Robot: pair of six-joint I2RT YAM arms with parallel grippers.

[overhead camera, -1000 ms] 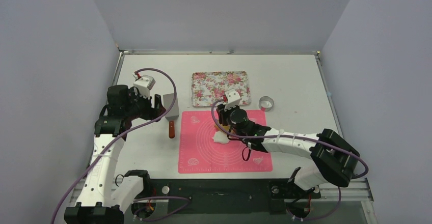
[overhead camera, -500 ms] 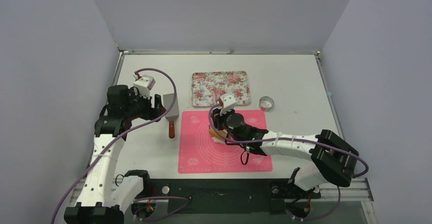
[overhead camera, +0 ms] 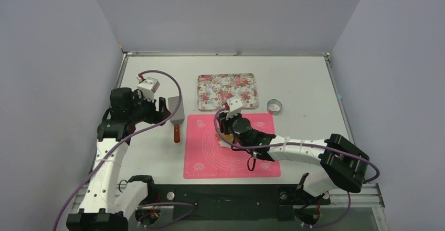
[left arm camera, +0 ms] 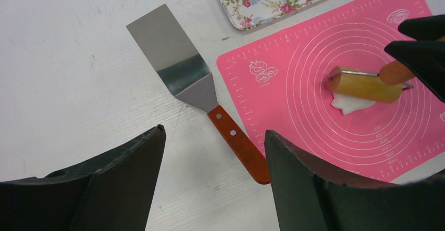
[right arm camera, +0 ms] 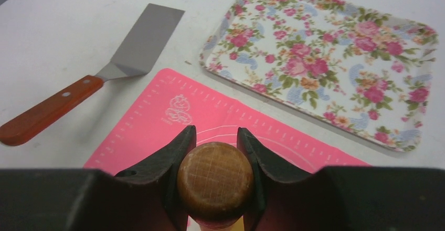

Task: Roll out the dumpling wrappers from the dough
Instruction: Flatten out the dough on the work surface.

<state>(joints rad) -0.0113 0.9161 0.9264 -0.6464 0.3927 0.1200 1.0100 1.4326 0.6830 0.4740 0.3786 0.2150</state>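
dough (left arm camera: 352,103) x1, rolling pin (left arm camera: 363,84) x1, spatula (left arm camera: 202,92) x1

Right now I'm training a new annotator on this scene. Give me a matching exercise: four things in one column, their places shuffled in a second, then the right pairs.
1 rolling pin
2 spatula
3 ring cutter
4 dough

A on the table, left of the pink mat
B on the pink mat, under the rolling pin
C gripped by the right gripper
D on the table, right of the floral tray

Pairs: 1-C, 2-A, 3-D, 4-B
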